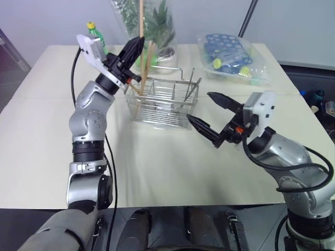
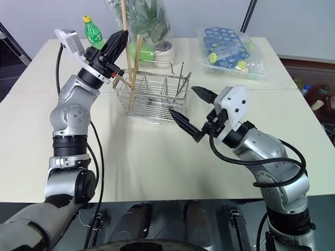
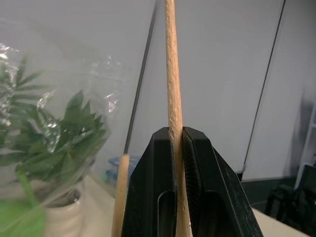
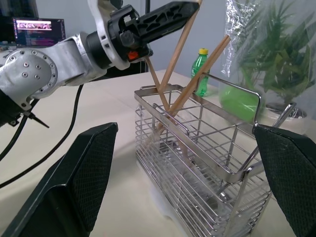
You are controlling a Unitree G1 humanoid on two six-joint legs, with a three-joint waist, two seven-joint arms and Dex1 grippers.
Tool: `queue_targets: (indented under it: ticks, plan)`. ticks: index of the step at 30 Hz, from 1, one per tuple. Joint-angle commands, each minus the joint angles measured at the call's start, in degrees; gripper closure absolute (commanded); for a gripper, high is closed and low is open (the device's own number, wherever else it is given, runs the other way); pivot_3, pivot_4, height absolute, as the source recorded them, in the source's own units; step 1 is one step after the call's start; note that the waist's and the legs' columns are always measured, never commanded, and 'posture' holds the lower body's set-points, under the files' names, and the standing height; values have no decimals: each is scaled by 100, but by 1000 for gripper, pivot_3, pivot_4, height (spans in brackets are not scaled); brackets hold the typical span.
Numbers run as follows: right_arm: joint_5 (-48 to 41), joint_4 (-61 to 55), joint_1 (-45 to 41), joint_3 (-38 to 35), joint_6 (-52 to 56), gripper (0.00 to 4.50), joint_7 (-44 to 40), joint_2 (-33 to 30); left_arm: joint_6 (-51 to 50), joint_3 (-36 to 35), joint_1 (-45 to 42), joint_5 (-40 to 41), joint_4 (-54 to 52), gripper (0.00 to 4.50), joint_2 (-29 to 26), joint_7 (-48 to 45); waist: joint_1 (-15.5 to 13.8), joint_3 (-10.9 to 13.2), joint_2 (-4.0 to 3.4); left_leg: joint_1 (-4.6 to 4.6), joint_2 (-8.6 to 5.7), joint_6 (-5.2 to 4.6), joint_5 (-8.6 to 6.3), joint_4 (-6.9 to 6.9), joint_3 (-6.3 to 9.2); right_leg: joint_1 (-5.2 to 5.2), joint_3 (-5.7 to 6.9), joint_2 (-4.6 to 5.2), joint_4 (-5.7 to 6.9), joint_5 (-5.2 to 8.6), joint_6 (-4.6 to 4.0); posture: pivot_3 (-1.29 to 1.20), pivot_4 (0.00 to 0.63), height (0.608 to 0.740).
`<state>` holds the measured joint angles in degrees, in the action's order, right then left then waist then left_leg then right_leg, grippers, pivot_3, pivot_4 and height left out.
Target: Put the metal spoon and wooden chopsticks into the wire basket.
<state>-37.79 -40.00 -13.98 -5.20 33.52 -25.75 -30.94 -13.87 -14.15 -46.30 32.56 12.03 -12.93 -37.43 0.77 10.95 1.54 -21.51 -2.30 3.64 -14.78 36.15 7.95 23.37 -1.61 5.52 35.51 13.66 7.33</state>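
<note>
Nearest, the right gripper (image 1: 207,113) is being held well above the cream desk (image 1: 157,167) at about four o'clock from the wire basket (image 1: 165,102), its fingers spread wide and empty. Farther back, wooden chopsticks (image 4: 197,79) are standing tilted inside the basket's left end, and the metal spoon (image 1: 189,86) is being leaned in its right end. At ten o'clock, one more chopstick (image 3: 173,89) is being pinched upright by the left gripper (image 1: 133,49) over the basket. Beyond, two clear plastic bags (image 1: 230,55) and a green bottle (image 2: 94,32) are being kept at twelve o'clock.

I'm working in what looks like a lab or test room: a plain cream table (image 1: 172,172), bare pale walls, a lit monitor (image 4: 38,25) behind, bagged props (image 1: 233,57).
</note>
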Motion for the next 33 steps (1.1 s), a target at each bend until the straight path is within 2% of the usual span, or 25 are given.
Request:
queue_targets:
  ticks: [1, 10, 24, 28, 33]
  plan:
    - [-37, -112, -103, 6, -26, 0, -6, 15, 289, 93, 42, -167, -299, 4480, -27, 72, 1, 0, 0, 0, 0, 0, 0, 0, 0, 0, 0, 0, 0, 0, 0, 0, 150, 740]
    - [-38, -81, -162, 6, -28, 0, -11, 2, 727, 402, 332, -596, -319, 4480, -10, 120, -1, 0, 0, 0, 0, 0, 0, 0, 0, 0, 0, 0, -2, 0, 0, 0, 150, 740]
    - [-23, -34, -191, 42, -47, 0, -36, 17, 832, 406, 384, -653, -353, 4480, -46, 226, -3, 0, 0, 0, 0, -1, 0, 0, 0, -1, 0, 0, -3, 0, 0, 0, 150, 740]
    - [-9, -4, -229, 67, -53, 0, -51, 23, 801, 416, 427, -646, -362, 2965, -63, 192, -2, 0, 0, 0, 0, -1, 0, 0, 0, -1, 0, 0, -3, 0, 0, 0, 150, 740]
    - [2, 28, -263, 60, -54, 0, -81, 12, 755, 415, 467, -642, -417, 453, -91, 209, 3, 0, 0, 1, 0, -1, 0, -1, 0, -1, 0, 0, -3, 0, 0, 0, 150, 740]
